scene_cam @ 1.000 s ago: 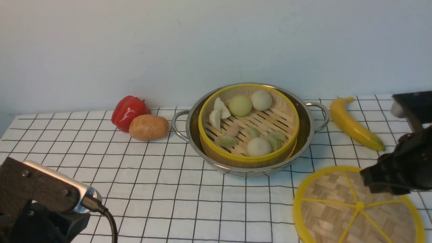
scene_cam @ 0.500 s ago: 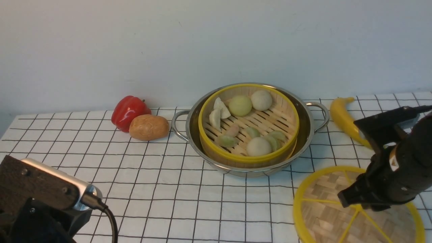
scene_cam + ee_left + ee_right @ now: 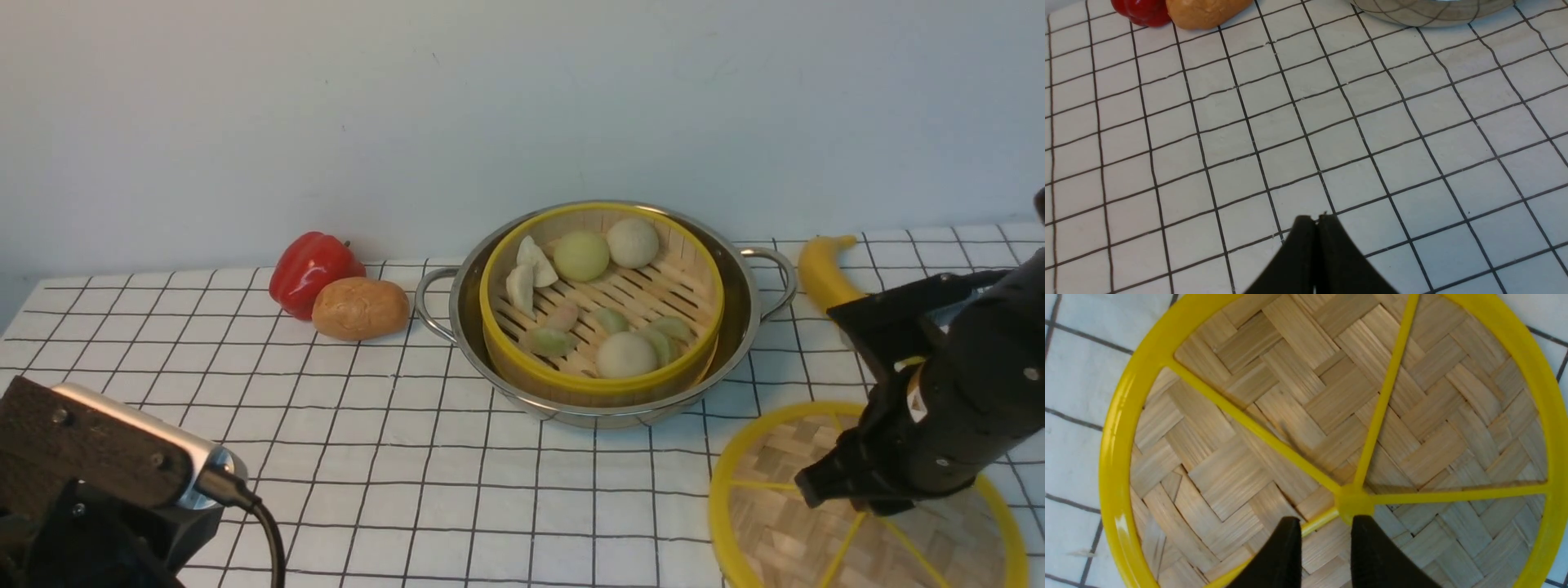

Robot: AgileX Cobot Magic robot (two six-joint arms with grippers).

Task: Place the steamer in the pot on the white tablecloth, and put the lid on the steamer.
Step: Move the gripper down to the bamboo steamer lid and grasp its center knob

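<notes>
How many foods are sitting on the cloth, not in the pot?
3. A red pepper and a potato sit together left of the pot; a banana lies right of it, partly behind the right arm.

A white tablecloth (image 3: 392,457) printed with a thin black grid of squares covers the whole surface, running back to a pale wall. Five things rest on it. A wide, shiny stainless-steel pot (image 3: 588,415) with two looped side handles sits at the centre. To its left, toward the back, a red bell pepper (image 3: 310,269) lies touching a brown potato (image 3: 360,308) just in front of it. To the pot's right lies a yellow banana (image 3: 820,269). Near the front right corner a flat woven-bamboo lid (image 3: 771,531) with a yellow rim and spokes lies flat, partly hidden.
</notes>
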